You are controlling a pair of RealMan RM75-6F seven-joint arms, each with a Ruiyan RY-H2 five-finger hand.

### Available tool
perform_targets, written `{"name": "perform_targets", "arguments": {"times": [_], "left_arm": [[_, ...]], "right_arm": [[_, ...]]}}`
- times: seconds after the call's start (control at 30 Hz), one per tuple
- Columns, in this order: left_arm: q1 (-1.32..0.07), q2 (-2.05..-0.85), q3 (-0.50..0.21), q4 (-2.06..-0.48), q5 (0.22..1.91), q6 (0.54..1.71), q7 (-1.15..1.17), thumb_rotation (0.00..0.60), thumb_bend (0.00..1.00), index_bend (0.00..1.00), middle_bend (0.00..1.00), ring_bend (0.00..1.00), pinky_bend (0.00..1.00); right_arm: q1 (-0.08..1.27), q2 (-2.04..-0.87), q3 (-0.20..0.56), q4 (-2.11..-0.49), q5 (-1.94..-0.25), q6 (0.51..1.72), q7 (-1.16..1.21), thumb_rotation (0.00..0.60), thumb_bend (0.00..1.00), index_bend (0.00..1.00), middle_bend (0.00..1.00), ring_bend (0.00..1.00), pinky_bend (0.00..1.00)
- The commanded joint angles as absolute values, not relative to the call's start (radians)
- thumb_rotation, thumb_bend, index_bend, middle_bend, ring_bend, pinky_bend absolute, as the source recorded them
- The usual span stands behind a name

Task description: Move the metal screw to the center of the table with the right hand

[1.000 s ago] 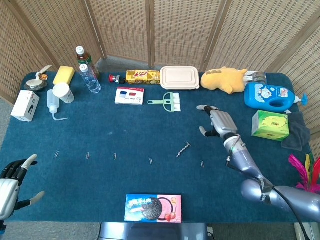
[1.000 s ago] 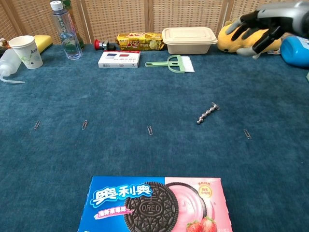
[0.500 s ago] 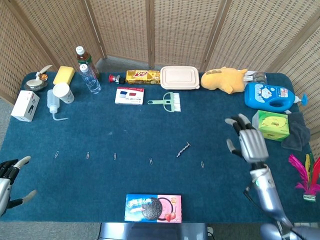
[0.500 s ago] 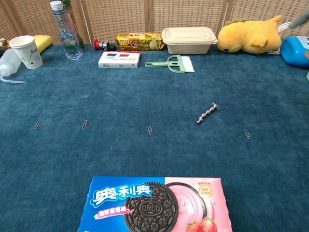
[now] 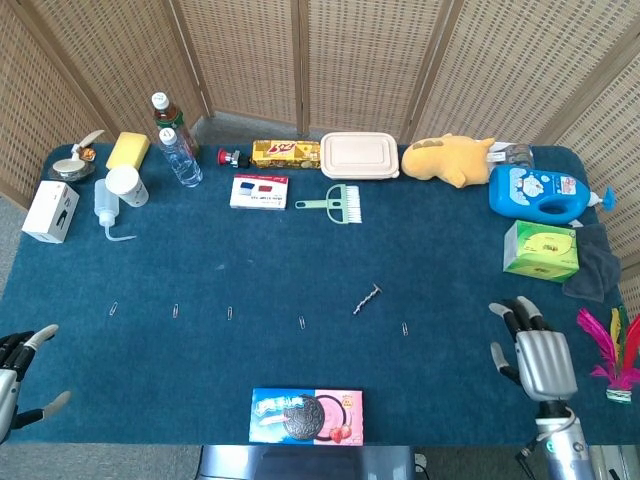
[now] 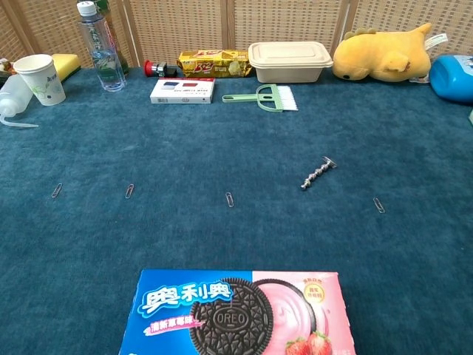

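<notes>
The metal screw (image 5: pixel 368 298) lies loose on the blue table cloth, a little right of the middle; the chest view shows the screw (image 6: pixel 318 173) too. My right hand (image 5: pixel 535 355) is at the front right corner of the table, well away from the screw, fingers spread and holding nothing. My left hand (image 5: pixel 14 375) is at the front left edge, fingers apart and empty. Neither hand appears in the chest view.
Several paper clips (image 5: pixel 230 313) lie in a row across the cloth, one (image 5: pixel 404 328) just right of the screw. An Oreo box (image 5: pixel 306 415) sits at the front edge. A green brush (image 5: pixel 336 204), lidded container (image 5: pixel 359 155), plush toy (image 5: pixel 452 160), detergent bottle (image 5: pixel 540 193) and green box (image 5: pixel 541 250) line the back and right.
My right hand has pulled back from above the screw's right side toward the front right corner and left the chest view. The left hand has sunk slightly lower. The screw has not moved.
</notes>
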State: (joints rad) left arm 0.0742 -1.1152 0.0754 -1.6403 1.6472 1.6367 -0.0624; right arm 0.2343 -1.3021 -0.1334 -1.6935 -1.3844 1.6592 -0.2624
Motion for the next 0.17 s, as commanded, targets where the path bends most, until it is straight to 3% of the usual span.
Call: {"name": "perform_targets", "arguments": {"times": [0.03, 0.17], "left_arm": [[0.078, -1.116, 0.078, -1.642, 1.651, 1.641, -0.062, 0.600, 0.20, 0.15, 0.24, 0.17, 0.14], [0.077, -1.114, 0.079, -1.653, 1.657, 1.641, -0.062, 0.600, 0.20, 0.15, 0.24, 0.17, 0.14]], "right_arm": [[0.208, -1.297, -0.133, -1.686, -1.407, 1.674, -0.260, 0.600, 0.43, 0.26, 0.24, 0.16, 0.47], [0.190, -1.292, -0.119, -1.683, -1.424, 1.680, -0.243, 0.600, 0.43, 0.26, 0.24, 0.16, 0.47]]}}
